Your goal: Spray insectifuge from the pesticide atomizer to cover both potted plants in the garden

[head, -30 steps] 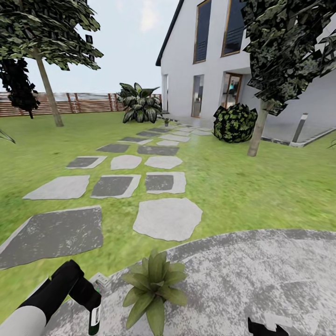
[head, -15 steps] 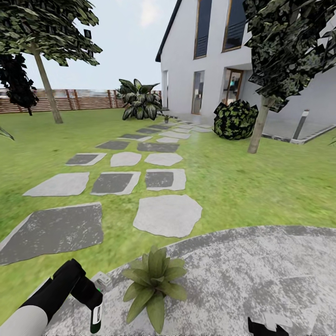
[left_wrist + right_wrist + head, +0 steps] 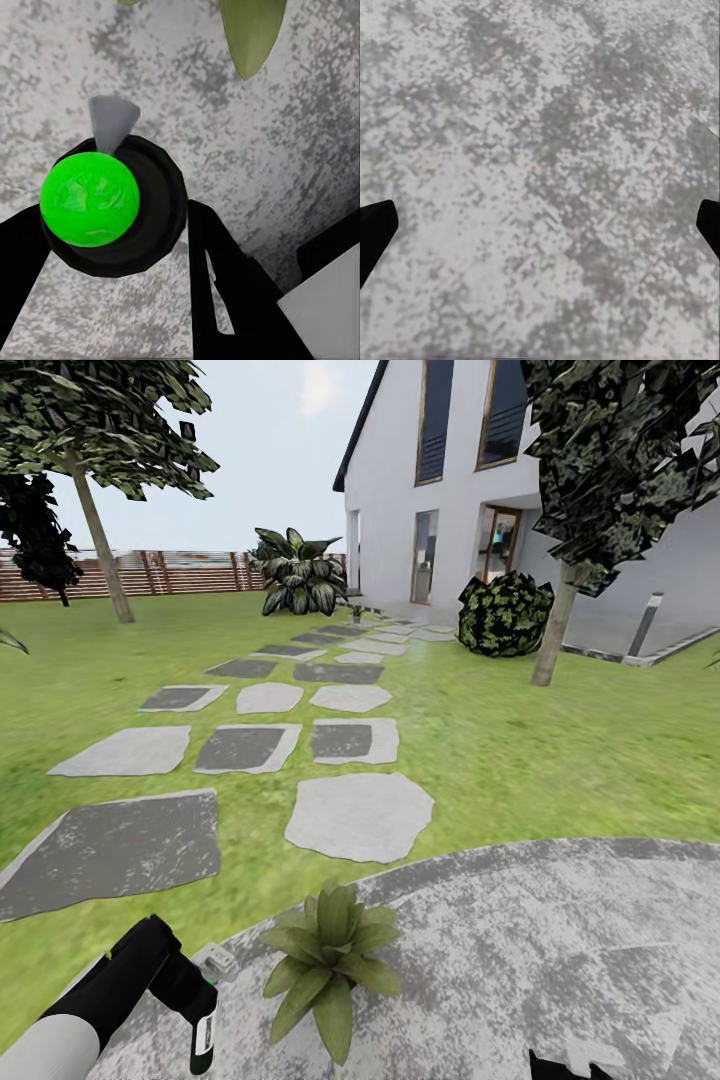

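At lower left of the head view, the left gripper fingers stay clamped on the pesticide atomizer, still near the potted plant; spraying looks close. Right gripper fingers spread, empty.

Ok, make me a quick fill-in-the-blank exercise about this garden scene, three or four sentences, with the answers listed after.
1. The pesticide atomizer is held by the robot's ____ gripper.
2. The near potted plant stands on the round grey ____.
3. Seen from the left wrist, the atomizer's top is bright ____.
4. Flat stepping stones lead across the lawn toward the white ____.

Missing words: left; patio; green; house
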{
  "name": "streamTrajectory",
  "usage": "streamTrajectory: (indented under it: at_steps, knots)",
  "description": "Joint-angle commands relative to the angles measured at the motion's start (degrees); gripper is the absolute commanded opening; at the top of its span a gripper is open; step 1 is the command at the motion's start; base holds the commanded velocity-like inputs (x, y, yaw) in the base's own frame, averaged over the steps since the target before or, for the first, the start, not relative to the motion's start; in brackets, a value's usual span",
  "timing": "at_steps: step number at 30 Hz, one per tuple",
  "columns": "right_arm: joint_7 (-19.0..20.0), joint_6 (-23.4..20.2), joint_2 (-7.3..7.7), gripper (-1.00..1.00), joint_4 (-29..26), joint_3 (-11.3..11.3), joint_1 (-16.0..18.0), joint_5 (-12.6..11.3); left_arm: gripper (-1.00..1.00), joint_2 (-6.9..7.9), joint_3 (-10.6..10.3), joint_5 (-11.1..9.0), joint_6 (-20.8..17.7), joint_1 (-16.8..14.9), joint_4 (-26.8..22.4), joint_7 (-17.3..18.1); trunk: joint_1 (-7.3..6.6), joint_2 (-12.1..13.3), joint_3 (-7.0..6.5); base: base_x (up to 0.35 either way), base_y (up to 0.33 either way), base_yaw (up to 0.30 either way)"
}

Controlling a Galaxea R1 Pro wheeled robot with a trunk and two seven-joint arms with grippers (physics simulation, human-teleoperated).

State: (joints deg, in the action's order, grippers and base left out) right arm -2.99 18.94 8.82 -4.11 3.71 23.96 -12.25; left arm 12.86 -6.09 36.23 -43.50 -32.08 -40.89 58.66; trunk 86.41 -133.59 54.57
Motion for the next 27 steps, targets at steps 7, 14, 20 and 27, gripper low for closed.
streamTrajectory:
  at_steps: [7, 14, 20, 27]
  knots:
    - [9.8, 0.2, 0.56, 1.00, 0.2, 0.3, 0.0, 0.7, -1.00, -0.14, 0.1, 0.3, -0.6, -0.1, -0.2, 0.4, -0.01, 0.0, 0.06, 0.000, 0.000, 0.000]
    - [10.0, 0.2, 0.52, 1.00, 0.2, 0.3, 0.0, 0.7, -1.00, -0.35, 0.0, 0.3, -0.5, -0.1, -0.2, 0.4, -0.01, 0.0, 0.06, -0.117, 0.000, 0.000]
    - [9.9, 0.3, 0.25, 1.00, 0.2, 0.3, 0.0, 0.7, -1.00, 0.14, 0.2, 0.3, -0.4, -0.1, -0.2, 0.3, -0.01, 0.0, 0.06, -0.090, 0.000, 0.000]
    - [9.8, 0.3, 0.15, 1.00, 0.1, 0.2, 0.0, 0.6, -1.00, 0.10, 0.1, 0.3, -0.3, -0.1, 0.1, 0.2, -0.01, 0.0, 0.35, -0.004, 0.000, 0.000]
